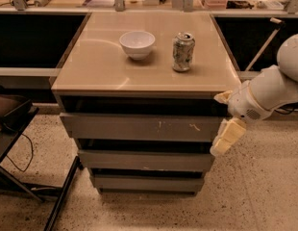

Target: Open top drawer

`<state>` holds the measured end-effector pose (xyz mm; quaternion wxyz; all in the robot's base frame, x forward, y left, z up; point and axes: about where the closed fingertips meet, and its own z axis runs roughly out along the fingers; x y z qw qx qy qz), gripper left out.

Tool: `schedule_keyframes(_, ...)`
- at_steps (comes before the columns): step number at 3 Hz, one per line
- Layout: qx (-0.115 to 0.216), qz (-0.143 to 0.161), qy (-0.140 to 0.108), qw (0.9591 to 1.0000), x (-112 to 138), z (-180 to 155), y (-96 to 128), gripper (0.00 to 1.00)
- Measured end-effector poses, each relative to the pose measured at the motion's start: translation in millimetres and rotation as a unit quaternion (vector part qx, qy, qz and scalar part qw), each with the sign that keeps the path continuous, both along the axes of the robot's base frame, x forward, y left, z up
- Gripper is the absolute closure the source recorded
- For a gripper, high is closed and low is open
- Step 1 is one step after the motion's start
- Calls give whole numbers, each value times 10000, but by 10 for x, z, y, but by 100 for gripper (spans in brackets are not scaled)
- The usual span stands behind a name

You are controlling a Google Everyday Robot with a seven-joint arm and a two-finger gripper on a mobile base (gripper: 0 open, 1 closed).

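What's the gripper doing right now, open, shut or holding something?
Gripper: fingers open, holding nothing, at the right end of the top drawer.

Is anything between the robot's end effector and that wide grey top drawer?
Nothing visible. The end effector is at the right end of the wide grey top drawer, and nothing stands on the speckled floor before it.

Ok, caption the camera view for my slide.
Gripper at the right end of the top drawer, under a tabletop holding a bowl and a can.
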<state>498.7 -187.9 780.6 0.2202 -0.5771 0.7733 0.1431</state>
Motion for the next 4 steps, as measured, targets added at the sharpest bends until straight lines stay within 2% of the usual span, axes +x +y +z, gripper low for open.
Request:
schedule_keyframes(1,-221,-72,-126,9997,-25,-108,22,0)
schedule_keyframes(2,-606,-164,-449,9970,-19,-269,283,0)
schedule_keyframes(3,-340,-519,-870,9943,283,-342,601,0)
schedule_keyframes(4,-247,-659,-1162,9907,432,-249,617,0)
